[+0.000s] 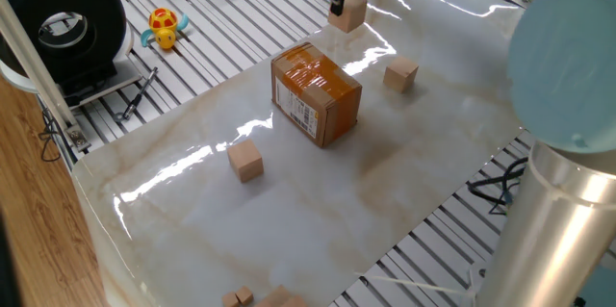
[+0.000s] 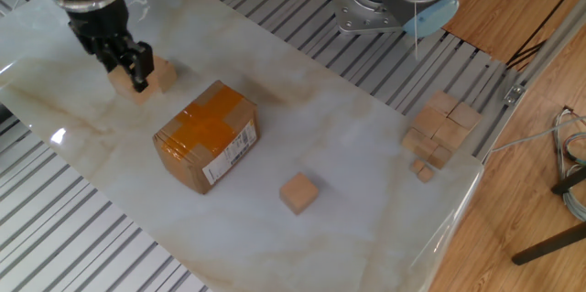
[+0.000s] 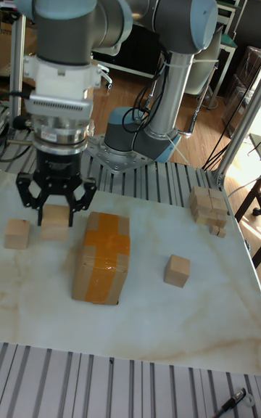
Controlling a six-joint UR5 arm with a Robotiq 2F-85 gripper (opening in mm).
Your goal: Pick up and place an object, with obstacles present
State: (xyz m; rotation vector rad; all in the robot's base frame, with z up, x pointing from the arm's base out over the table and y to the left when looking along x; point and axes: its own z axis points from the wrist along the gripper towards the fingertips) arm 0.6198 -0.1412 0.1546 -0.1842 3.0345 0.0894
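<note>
The object, a small tan wooden cube [image 1: 347, 15] [image 2: 119, 82] [image 3: 54, 225], sits between the fingers of my gripper [image 1: 344, 3] [image 2: 129, 74] [image 3: 55, 217], which is shut on it at the far end of the marble sheet. The obstacle, a taped brown cardboard box [image 1: 316, 92] [image 2: 206, 136] [image 3: 101, 257] with a barcode label, stands mid-table, close beside the gripper. The held cube is clear of the table. The gripper body hides most of it in the other fixed view.
Loose cubes [image 2: 299, 192] lie near the gripper [image 1: 400, 74] [image 2: 164, 74] [image 3: 17, 233] and past the box [image 1: 246, 161] [image 3: 177, 271]. A cube pile [image 2: 439, 127] [image 3: 209, 207] sits by the edge. A yellow duck [image 1: 165, 27] lies off the sheet.
</note>
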